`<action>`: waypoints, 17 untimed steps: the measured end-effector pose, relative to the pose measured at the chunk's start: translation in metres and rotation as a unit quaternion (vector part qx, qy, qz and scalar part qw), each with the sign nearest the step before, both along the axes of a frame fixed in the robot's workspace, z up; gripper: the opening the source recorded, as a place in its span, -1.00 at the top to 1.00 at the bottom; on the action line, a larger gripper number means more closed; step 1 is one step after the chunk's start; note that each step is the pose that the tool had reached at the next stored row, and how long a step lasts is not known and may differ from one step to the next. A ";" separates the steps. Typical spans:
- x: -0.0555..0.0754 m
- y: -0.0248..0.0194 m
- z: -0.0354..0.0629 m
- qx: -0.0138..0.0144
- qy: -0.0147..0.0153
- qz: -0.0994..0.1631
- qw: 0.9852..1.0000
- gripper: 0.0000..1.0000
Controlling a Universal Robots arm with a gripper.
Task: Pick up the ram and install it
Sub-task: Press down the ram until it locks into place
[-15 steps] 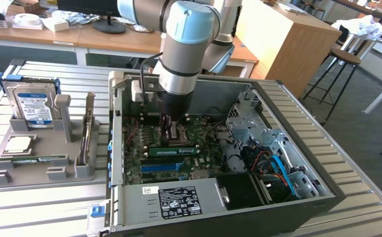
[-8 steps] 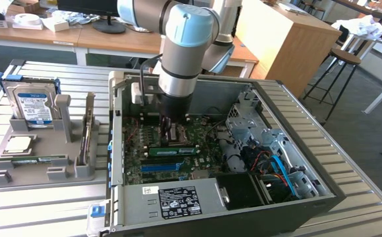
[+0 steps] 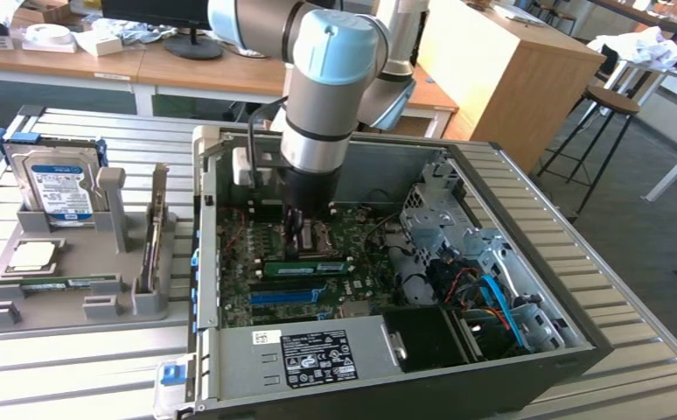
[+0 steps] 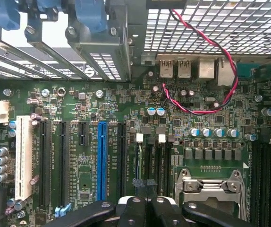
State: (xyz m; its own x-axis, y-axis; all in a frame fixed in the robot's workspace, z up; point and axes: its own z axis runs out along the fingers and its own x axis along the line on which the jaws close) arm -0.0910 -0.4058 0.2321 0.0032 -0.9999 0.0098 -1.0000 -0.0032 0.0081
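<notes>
So right now the tool is down inside the open case, hanging just over the board near the CPU socket, with its fingers pressed together and nothing between them as far as I can tell. A ram stick sits in a slot on the board, just below the tool toward the exterior view's bottom, with its long axis running across that view left to right. A blue slot lies parallel to it one step further down. Whether it's fully clicked in I can't tell. Room is tight: the case wall and drive cage box the tool in on the exterior view's right. The holder with the hard drive sits well apart on the bench, off to the exterior view's left.
</notes>
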 end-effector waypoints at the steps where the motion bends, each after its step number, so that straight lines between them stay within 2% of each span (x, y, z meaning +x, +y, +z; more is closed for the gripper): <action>1: 0.000 -0.0001 -0.0005 0.000 0.000 0.000 1.000 0.80; 17: 0.000 -0.0010 -0.0032 0.000 0.000 0.000 1.000 0.80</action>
